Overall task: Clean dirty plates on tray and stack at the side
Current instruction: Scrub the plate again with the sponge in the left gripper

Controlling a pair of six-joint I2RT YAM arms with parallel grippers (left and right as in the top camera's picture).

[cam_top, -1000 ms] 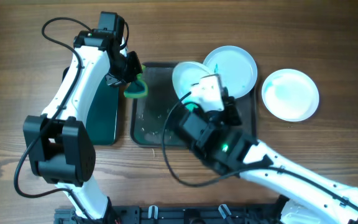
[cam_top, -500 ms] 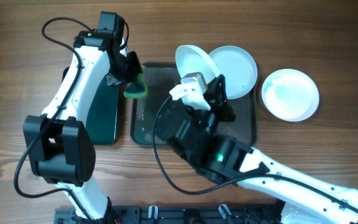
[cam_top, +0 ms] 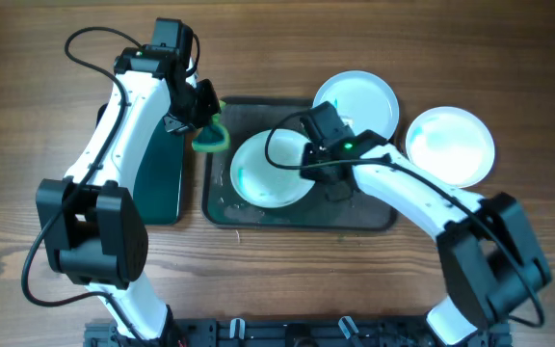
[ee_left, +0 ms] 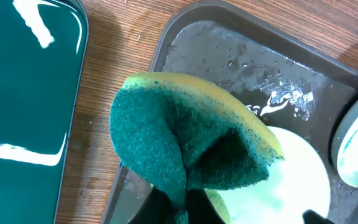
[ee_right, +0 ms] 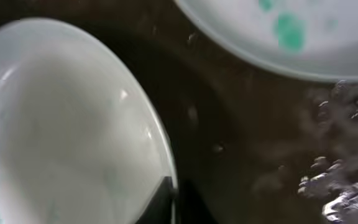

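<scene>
The dark grey tray holds a white plate on its left half, with a teal smear at its left rim. My right gripper is shut on that plate's right rim; the right wrist view shows the fingers pinching the rim of the plate. A second plate with teal spots lies at the tray's back right corner and also shows in the right wrist view. A third pale plate lies on the table to the right of the tray. My left gripper is shut on the yellow-green sponge above the tray's back left corner.
A smaller black tray with a green inside lies left of the grey tray, under the left arm. Water drops lie on the grey tray's floor. Bare wooden table surrounds both trays.
My right gripper has brought the white plate from tilted up near the tray's back down flat onto the tray's left half. The right arm now reaches in from the right. The left arm has not moved.
</scene>
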